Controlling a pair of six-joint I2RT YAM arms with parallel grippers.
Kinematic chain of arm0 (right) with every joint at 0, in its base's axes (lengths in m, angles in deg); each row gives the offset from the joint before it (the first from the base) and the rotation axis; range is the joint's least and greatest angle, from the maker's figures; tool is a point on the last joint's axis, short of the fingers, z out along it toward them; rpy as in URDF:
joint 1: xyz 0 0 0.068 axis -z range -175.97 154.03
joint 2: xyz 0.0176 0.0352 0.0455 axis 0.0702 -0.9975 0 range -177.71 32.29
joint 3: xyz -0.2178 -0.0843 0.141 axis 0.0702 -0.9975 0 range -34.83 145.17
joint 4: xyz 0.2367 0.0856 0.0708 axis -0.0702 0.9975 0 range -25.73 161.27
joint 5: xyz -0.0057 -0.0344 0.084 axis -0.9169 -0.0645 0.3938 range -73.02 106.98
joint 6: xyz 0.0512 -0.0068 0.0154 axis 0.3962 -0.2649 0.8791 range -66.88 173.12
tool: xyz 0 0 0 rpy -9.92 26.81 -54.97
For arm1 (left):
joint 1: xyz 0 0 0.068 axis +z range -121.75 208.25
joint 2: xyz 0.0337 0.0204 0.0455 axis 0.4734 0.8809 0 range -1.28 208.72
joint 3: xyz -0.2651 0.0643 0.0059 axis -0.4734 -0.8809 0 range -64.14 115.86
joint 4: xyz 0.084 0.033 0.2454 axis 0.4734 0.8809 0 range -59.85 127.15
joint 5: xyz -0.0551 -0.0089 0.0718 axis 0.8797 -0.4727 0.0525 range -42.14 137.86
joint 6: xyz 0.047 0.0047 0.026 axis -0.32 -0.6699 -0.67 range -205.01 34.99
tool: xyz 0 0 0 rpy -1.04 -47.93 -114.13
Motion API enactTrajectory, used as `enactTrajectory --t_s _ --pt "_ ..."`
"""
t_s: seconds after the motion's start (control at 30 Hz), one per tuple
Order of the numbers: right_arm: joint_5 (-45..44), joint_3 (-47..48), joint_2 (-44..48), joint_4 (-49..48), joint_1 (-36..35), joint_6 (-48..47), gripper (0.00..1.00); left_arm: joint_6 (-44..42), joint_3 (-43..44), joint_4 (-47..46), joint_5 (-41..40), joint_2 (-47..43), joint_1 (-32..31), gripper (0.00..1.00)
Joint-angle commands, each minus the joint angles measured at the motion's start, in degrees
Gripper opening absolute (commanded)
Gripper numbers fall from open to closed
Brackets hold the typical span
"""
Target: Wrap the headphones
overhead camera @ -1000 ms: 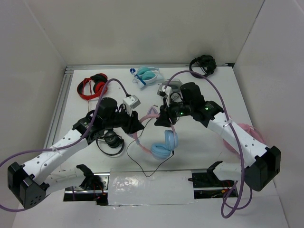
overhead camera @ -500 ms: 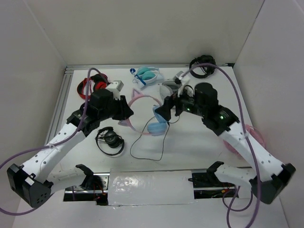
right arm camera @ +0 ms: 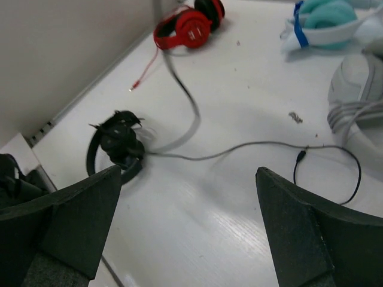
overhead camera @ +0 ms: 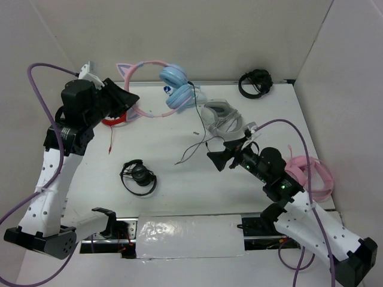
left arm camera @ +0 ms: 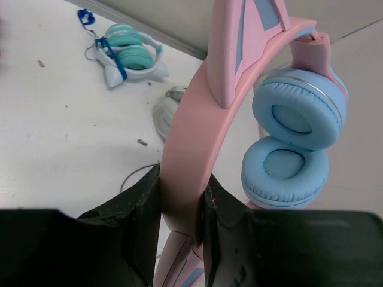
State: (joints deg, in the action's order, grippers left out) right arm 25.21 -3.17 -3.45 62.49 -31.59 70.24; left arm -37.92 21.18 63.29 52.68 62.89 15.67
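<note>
The headphones (overhead camera: pixel 172 76) hang in the air at the back left, with their pink cat-ear headband (left arm camera: pixel 187 137) to the left and the two light blue ear cups (left arm camera: pixel 298 113) pressed together. My left gripper (overhead camera: pixel 127 99) is shut on the headband, one finger on each side (left arm camera: pixel 182 191). The thin black cable (overhead camera: pixel 194 143) drops from the cups and lies loose on the table, its plug (right arm camera: pixel 301 156) free. My right gripper (overhead camera: pixel 216 160) hovers high over the table just right of the cable's end. It is open wide and holds nothing (right arm camera: pixel 187 173).
Red headphones (right arm camera: pixel 190 25) lie at the back left, teal-and-white ones (left arm camera: pixel 128 55) at the back centre, and grey-white ones (overhead camera: pixel 224 116) beside them. Small black headphones (overhead camera: pixel 139 177) lie near front left, another black pair (overhead camera: pixel 255 82) sits in the back right corner, and all-pink ones (overhead camera: pixel 310 173) at the right. Walls enclose three sides.
The left arm has lifted the headphones from mid-table up to the back left. The right gripper has opened, let go of them and drawn back to the right. The cable now trails.
</note>
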Motion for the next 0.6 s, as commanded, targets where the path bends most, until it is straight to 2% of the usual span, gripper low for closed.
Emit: enactTrajectory --t_s 0.0,0.17,0.33,0.47,0.57 --pt "-2.4 -5.4 -1.8 -14.6 -0.6 1.0 1.0 5.9 6.6 -3.2 5.5 -0.1 1.3 0.0" --pt "-1.0 -11.6 -7.6 -27.5 -1.6 -2.9 1.0 8.3 12.7 -2.6 9.1 1.3 3.7 0.0" --pt "-1.5 -11.0 -17.0 -29.2 -4.2 -9.8 1.0 9.2 18.6 -1.0 12.5 3.0 5.9 0.0" --pt "-8.0 -8.1 -26.5 -31.9 -9.6 -20.0 1.0 9.9 21.4 0.3 15.2 3.8 7.6 0.0" --pt "-17.2 -2.8 -36.3 -32.6 -11.1 -25.5 1.0 10.4 22.1 0.3 16.9 3.9 8.3 0.0"
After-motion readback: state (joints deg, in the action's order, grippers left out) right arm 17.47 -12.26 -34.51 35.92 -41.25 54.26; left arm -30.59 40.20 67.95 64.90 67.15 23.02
